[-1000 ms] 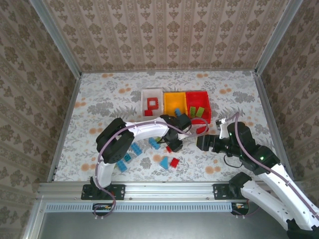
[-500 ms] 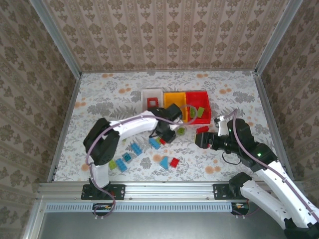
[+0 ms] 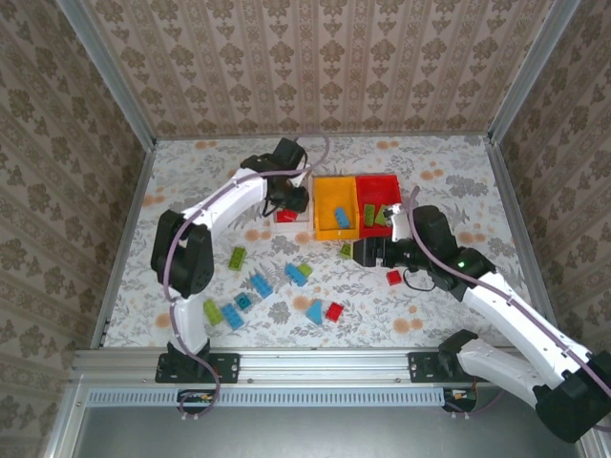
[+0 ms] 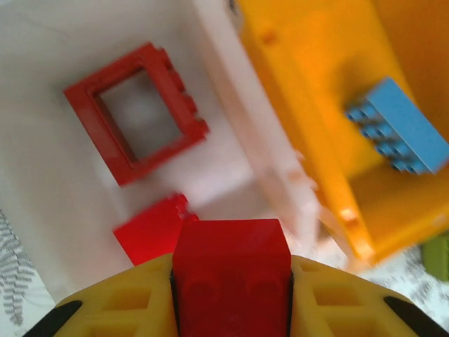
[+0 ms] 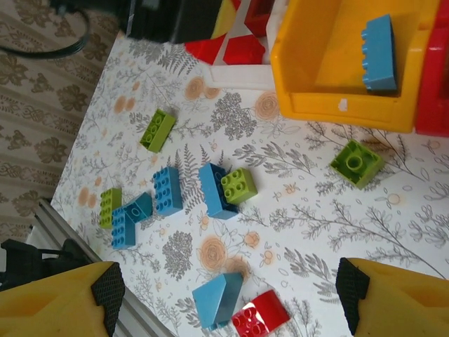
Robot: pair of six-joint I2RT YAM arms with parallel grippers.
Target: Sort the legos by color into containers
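Your left gripper [image 4: 231, 284] clamps a red brick [image 4: 231, 256] over the white bin [image 4: 56, 189], matching its red frame [image 4: 105, 71]; your right gripper [image 5: 226, 295] hangs open.

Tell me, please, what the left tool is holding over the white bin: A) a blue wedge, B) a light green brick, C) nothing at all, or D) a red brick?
D: in the left wrist view a red brick sits clamped in the left tool, over the white bin that holds the red square frame.
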